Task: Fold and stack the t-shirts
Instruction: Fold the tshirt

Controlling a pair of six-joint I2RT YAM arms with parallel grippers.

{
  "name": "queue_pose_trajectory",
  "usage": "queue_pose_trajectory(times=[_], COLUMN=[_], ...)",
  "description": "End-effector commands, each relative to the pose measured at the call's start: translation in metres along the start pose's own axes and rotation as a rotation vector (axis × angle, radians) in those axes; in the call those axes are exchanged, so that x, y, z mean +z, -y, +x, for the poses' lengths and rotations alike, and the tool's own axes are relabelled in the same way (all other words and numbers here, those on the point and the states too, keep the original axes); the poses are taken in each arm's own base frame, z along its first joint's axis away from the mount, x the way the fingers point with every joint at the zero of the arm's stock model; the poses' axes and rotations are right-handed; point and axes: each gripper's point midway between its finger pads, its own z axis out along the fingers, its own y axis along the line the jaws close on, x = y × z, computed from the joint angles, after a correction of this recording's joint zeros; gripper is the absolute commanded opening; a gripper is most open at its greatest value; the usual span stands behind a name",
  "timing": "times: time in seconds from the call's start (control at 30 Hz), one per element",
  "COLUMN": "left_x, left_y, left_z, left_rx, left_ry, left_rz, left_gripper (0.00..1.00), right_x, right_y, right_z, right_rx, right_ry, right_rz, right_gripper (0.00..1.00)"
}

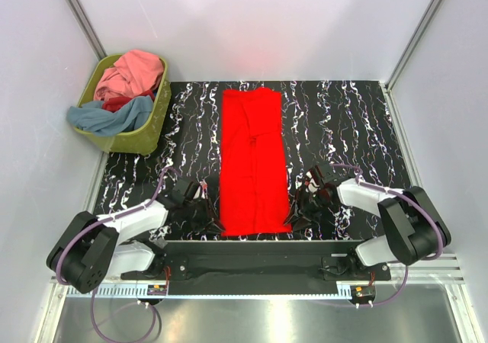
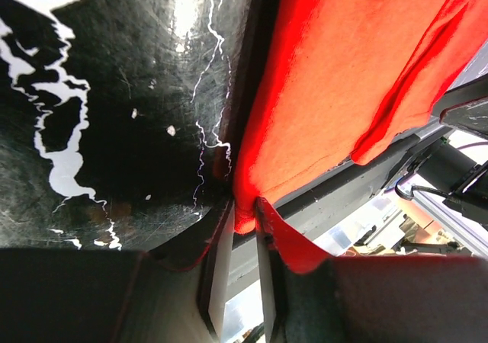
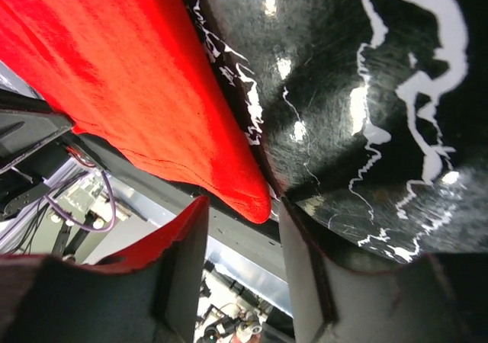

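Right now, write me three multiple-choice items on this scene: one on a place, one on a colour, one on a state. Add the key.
1. Where is the basket?
A. far left corner of the table
B. near right corner
C. centre

2. What colour is the t-shirt laid out on the table?
A. pink
B. grey-blue
C. bright red

3. How is the right gripper?
A. shut on the basket
B. open
C. shut on nothing

Key: 1 A, it stands far left by the wall; 2 C, the long folded strip is bright red; 3 B, its fingers stand apart at the t-shirt's corner.
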Motion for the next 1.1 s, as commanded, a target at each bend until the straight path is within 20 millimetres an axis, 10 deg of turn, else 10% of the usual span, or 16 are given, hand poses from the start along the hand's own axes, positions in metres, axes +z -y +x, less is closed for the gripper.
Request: queue_pose_trajectory(times=[0.0,0.2,0.37,0.87,1.07], left_x=[0.003,0.003,0.002,-0.006,-0.02], left_y=[-0.024,-0.022,-0.02,-0.014,0.023], left_z=[0.0,0.0,0.002,0.027,0.014], left_rx=[-0.02,-0.023,-0.015,0.021,0.051], left_ry=[0.018,0.017,0.012,-0.073,-0.027], left_rz=[-0.109,-0.104,-0.086,0.014,0.109], left_gripper=[0.24,0.17,0.06,0.0,0.0], right_x=[0.009,0.01,0.012,-0.012,-0.028], right_y=[0.018,0.019,0.023,0.008,-0.017], right_z=[-0.002,0.0,0.009,0.04,0.023], right_rx=[-0.021,-0.009,0.01,0.074,0.046], right_ry=[0.001,0.001,-0.028,0.004,0.058], right_rz=[0.057,0.055,0.049,-0.099,-0.126], right_gripper=[0.49,0.36,0.0,0.0,0.0])
